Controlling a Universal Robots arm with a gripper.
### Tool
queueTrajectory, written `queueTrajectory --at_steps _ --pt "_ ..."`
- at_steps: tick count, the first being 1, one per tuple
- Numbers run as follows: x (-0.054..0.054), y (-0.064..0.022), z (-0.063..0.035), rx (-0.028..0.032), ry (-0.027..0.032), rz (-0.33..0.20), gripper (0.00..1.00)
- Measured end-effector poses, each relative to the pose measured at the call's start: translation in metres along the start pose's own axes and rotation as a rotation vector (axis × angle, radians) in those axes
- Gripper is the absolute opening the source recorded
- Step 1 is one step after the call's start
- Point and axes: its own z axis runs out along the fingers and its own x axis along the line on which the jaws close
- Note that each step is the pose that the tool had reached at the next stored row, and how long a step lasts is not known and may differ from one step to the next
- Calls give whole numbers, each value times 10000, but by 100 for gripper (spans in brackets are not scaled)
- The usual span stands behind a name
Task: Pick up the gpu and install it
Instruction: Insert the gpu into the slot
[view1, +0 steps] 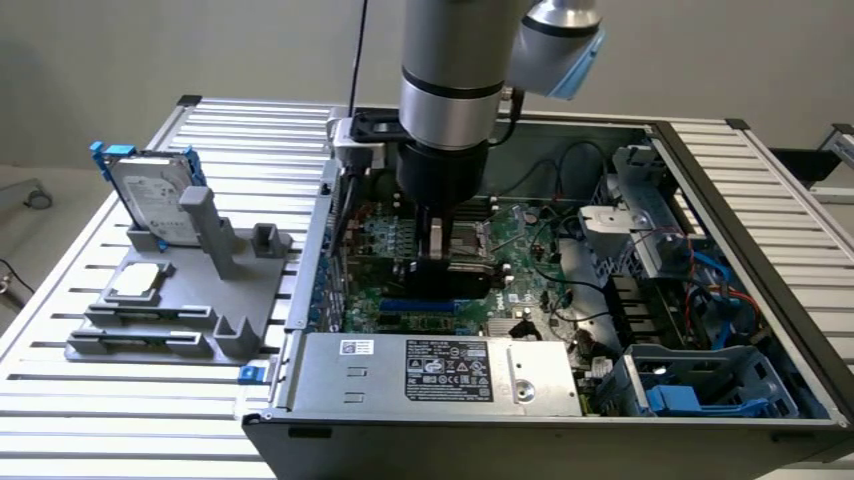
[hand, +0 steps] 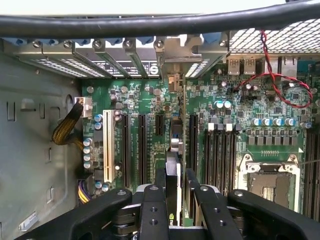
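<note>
One gpu (hand: 172, 170), a flat card with a black plastic shroud, is pinched between the two black fingers (hand: 153, 210) of the one gripper (hand: 175, 175), and beneath them lie one green motherboard (view1: 527, 235) and one long white slot (hand: 108, 145), inside one open grey computer case (view1: 534, 450). Well off from the gripper toward the exterior view's left, one grey plastic stand (view1: 214, 245) carries one silver hard drive with blue rails (view1: 154, 195) and one small square silver chip (view1: 140, 282); nearer the gripper sit one silver labelled power-supply box (view1: 441, 372) and one blue plastic drive cage (view1: 707, 385)
</note>
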Motion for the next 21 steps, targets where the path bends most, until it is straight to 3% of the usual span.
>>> queueTrajectory --at_steps 16,21 --pt "4 44 29 -15 1 0 27" --pt "4 47 44 -57 -1 -1 27"
